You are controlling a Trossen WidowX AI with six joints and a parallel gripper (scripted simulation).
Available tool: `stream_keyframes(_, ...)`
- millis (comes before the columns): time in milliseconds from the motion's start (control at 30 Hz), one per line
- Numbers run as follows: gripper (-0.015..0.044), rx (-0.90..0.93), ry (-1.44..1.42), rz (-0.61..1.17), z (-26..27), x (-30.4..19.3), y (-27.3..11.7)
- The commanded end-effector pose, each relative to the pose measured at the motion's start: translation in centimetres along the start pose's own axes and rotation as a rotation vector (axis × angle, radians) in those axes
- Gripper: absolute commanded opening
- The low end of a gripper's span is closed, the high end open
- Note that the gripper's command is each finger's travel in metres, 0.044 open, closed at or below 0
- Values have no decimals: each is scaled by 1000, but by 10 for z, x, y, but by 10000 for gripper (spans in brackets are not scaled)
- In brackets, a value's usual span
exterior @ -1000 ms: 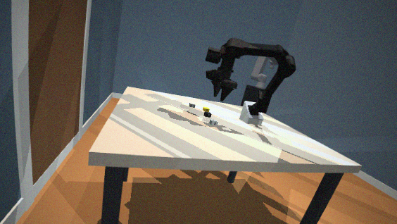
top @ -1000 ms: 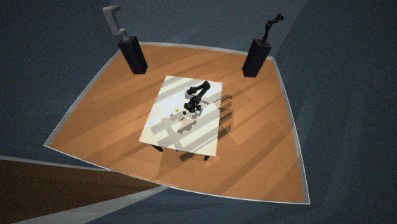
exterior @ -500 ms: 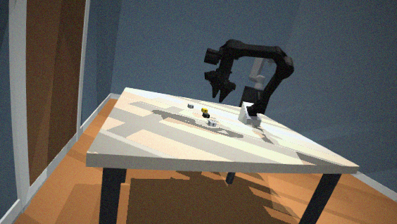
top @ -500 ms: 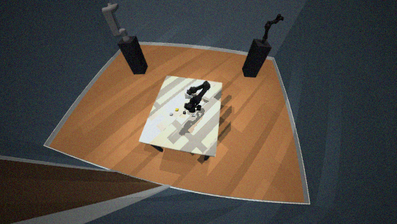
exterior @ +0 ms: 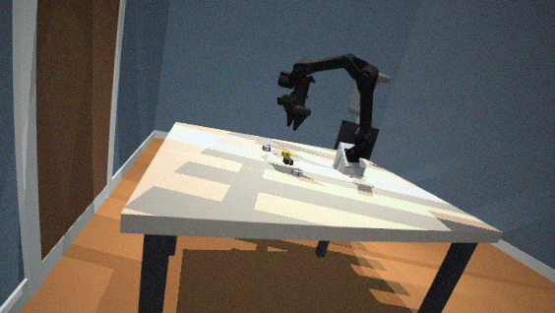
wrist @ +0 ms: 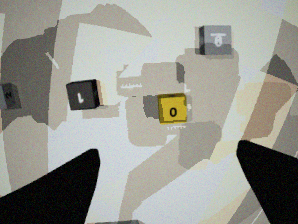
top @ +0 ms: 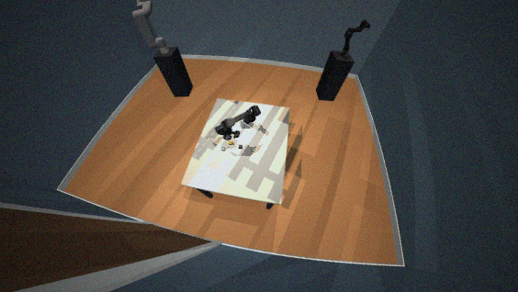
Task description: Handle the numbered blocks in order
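My gripper [top: 232, 136] [exterior: 294, 127] [wrist: 169, 152] is open and empty, high above the table. In the wrist view, the yellow block [wrist: 173, 109] [exterior: 285, 154] [top: 230, 142] shows 0 and lies ahead of the gap between the fingertips. The black block [wrist: 81, 95] [exterior: 288, 161] [top: 240, 147] shows 1, left of the yellow one. A dark grey block [wrist: 9, 96] [exterior: 297, 172] showing 2 is cut off at the wrist view's left edge. A grey block [wrist: 217, 40] [exterior: 266, 148] [top: 223, 149] at the upper right shows a barred digit, 6 or 9; I cannot tell which.
The blocks stand apart on the white table [top: 211, 172] [exterior: 197, 223], under patchy shadows. The arm's pale base [exterior: 349, 167] stands on the table. Two other arms stand on dark pedestals [top: 174, 73] [top: 334, 75] beyond the table.
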State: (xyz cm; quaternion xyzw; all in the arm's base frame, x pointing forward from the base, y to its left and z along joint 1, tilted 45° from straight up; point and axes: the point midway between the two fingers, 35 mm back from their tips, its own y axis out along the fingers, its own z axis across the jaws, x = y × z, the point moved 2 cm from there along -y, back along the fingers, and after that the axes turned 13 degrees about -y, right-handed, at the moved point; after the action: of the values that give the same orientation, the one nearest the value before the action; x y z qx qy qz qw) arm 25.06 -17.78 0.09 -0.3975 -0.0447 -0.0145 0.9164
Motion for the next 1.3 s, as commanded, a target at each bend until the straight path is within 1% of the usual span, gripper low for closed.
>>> stream_keyframes(0,400,9,-20,7,-17,-13,5)
stream_keyframes(133,400,8,-20,7,-18,-13,7)
stream_keyframes(200,400,8,-20,6,-19,-12,29)
stream_keyframes(300,400,10,-21,5,-17,-13,76)
stream_keyframes(333,400,11,-21,5,-16,-13,83)
stream_keyframes(567,400,11,-21,5,-16,-14,88)
stream_keyframes(1267,400,13,-22,5,-15,-14,121)
